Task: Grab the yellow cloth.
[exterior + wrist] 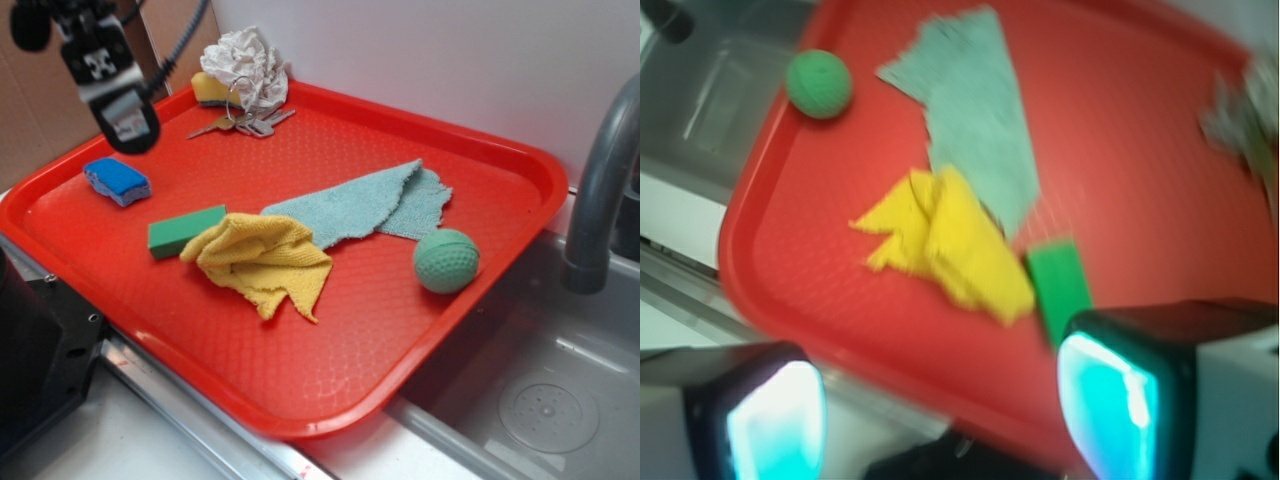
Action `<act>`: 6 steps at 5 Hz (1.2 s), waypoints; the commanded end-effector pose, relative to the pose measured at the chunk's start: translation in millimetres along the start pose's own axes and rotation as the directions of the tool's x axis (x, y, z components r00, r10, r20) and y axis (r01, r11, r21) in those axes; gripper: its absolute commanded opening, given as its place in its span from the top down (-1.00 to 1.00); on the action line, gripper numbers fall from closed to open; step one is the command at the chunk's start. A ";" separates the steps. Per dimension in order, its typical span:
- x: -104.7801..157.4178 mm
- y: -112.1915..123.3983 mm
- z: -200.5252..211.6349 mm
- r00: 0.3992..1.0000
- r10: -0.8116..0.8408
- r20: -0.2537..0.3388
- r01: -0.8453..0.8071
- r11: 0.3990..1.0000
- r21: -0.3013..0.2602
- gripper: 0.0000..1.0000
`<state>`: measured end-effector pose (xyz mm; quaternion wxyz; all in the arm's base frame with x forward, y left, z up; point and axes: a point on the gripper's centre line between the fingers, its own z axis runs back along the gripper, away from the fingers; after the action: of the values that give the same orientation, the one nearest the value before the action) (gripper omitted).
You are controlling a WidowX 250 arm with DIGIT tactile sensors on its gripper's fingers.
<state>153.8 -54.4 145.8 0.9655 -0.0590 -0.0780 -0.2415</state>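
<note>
- The red plastic tray (300, 390) with a pebbled surface fills most of the exterior view, its near rounded rim lying over the edge of a grey metal sink (540, 400).
- The mustard-yellow terry cloth (262, 260) lies crumpled in soft folds near the middle of the tray, pointed corners trailing toward the front edge; nothing is gripping it.
- A flat green rectangular block (186, 231) sits just beside the yellow cloth's left end, touching or nearly so.
- A pale green dimpled ball (446, 260) rests near the tray's right rim, apart from the cloths.
- A pale teal cloth (365, 205) stretches behind the yellow cloth, its near corner tucked under or against it.
- A blue sponge (117, 181) lies by the left rim.
- A bunch of metal keys (245, 123), a yellow sponge (213, 90) and a white crumpled paper wad (246, 65) crowd the far corner.
- The black and white gripper (940, 400) hangs above the tray's left side, well clear of the yellow cloth; in the wrist view its fingers (1110, 395) are spread wide with nothing between them.
</note>
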 end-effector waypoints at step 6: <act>0.8 -26.6 -34.7 0.984 -0.091 -0.150 0.109 0.987 0.117 1.00</act>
<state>144.9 -74.9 106.7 0.9575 0.0217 -0.0045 -0.2874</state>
